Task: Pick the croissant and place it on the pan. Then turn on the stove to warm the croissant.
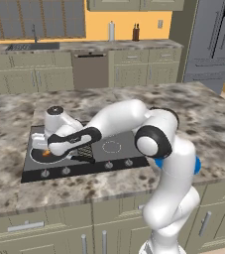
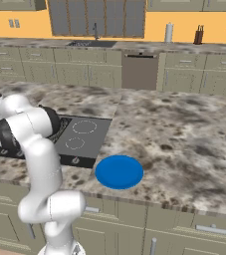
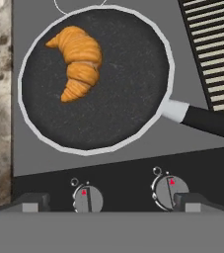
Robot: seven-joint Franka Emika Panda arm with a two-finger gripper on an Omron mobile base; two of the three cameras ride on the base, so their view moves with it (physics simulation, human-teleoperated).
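Kitchen island stove (image 3: 133, 163): croissant (image 3: 77, 60), probably light and crumbly, lies in the pan (image 3: 128, 104); open, empty gripper (image 3: 111, 203) faces small knobs (image 3: 87, 199) suited to pinching.

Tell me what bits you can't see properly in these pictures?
- Pan: left base view, mostly behind the arm; only an orange speck of croissant peeks out.
- Pan handle: hand view, cut off by the right edge.
- Hand: only two dark fingertips, wide apart, above the knobs.
- Stove: right base view, left part behind the arm.
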